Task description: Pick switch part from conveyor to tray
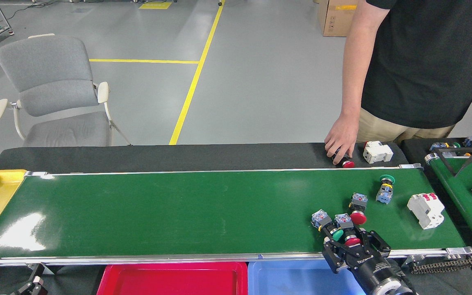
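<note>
A: Crowding is the main risk. My right tool [350,245] is closing its fingers over the near rail of the conveyor [178,213], with the red-capped switch part [347,232] sitting between them, cap toward the tool. Not closed on it yet.

B: What's next to it?

A: Green-capped switch [327,226] also between the tool's fingers, touching or nearly touching the red one; can't tell which. The left finger could come down on it or shove it, and I'd end up pinching two parts or knocking the target askew.

B: Anything else?

A: If the belt is running, the part drifts left out of the fingers before they close. The cap is round too, so a squeeze on it could slip. Another red switch [357,208] sits just beyond the tool, and a white breaker [426,209] further right.

B: Tray?

A: Blue tray [301,278] is right below-left of the tool, red tray [170,278] further left. Short carry.

B: Left tool?

A: Left tool [31,284] sits far left, barely in view, can't tell its state. A person's hand [341,139] rests past the belt's far rail; I'd stay clear.
</note>
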Tool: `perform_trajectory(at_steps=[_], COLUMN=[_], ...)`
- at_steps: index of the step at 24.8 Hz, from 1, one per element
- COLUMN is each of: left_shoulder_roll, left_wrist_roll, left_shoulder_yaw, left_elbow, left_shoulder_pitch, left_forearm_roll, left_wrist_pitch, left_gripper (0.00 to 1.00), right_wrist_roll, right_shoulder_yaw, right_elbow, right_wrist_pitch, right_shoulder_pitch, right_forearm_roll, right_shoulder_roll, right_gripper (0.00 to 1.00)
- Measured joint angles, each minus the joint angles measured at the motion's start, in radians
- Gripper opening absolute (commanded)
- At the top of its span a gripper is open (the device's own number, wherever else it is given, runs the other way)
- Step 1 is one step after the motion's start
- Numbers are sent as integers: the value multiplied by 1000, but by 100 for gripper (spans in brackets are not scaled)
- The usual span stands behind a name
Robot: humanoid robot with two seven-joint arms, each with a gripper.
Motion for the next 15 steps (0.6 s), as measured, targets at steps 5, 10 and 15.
perform_trajectory(at_steps=[5, 10, 15], left_shoulder_roll=[0, 0, 0], left_wrist_roll=[0, 0, 0], left_shoulder_yaw=[0, 0, -1], left_elbow=[-2, -4, -4], left_shoulder_pitch=[0, -1, -4], left_forearm_roll=[1, 1, 1], left_wrist_pitch=[0, -3, -4], left_gripper=[100, 100, 100], right_wrist_roll=[5, 5, 5], right_shoulder_yaw=[6, 177, 321], right_elbow=[-102, -119, -89], right_wrist_pitch=[-243, -349, -350], right_shoulder_pitch=[8, 17, 21], right_forearm_roll=[-39, -38, -33], right_shoulder_roll=[2, 24, 49], right_gripper=[2, 73, 100])
